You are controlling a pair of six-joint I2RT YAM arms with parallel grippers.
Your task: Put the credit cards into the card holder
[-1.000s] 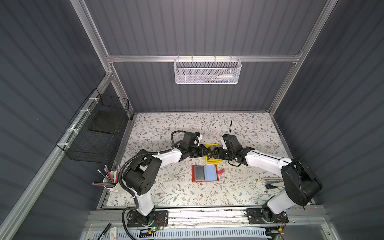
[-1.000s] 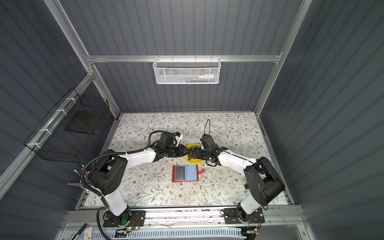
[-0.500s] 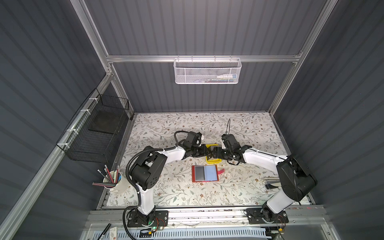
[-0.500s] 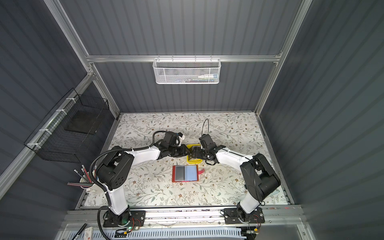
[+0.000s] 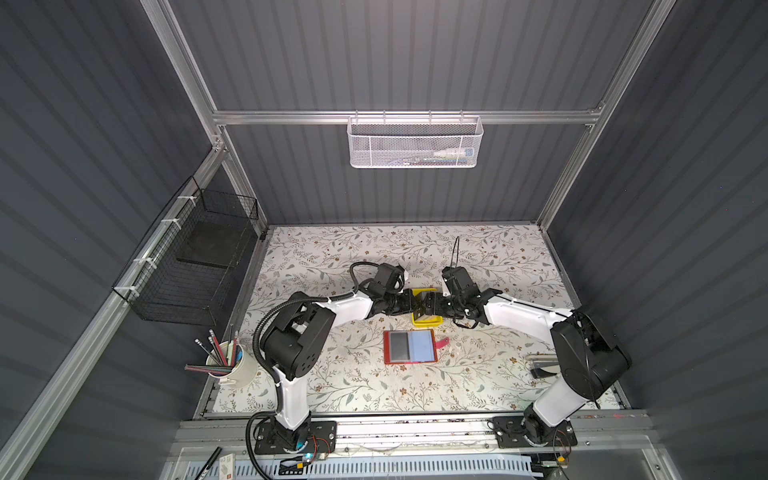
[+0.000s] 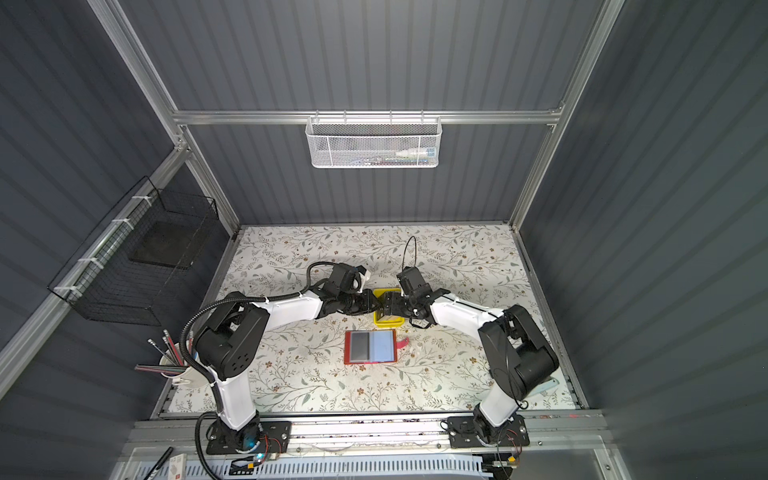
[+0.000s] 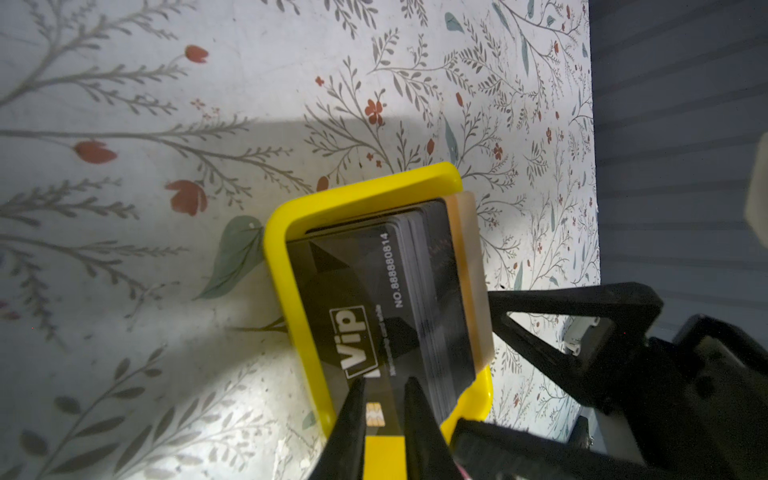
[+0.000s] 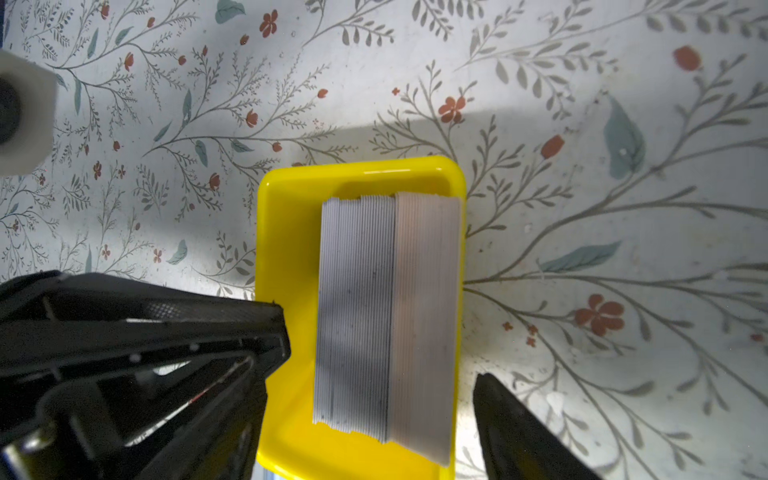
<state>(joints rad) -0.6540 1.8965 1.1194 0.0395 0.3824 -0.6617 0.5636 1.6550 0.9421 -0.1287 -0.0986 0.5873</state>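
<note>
Left claw [image 7: 384,392] narrow at the black card's [image 7: 374,299] bottom end, long side pointing up-frame. Grip unclear. Right claw [image 8: 382,361] wide around the yellow tray [image 8: 286,232].

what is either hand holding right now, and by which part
Cannot be told for the left hand: its fingers flank the chip end of the black VIP card. The right hand stands open astride the yellow tray, holding nothing.

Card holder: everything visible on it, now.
The card holder is a red, leather-like booklet lying open and flat on the floral table. In both top views it sits just below the yellow tray, left half grey, right half light blue inside a red rim; a red tab juts right. Only the table touches it.
</note>
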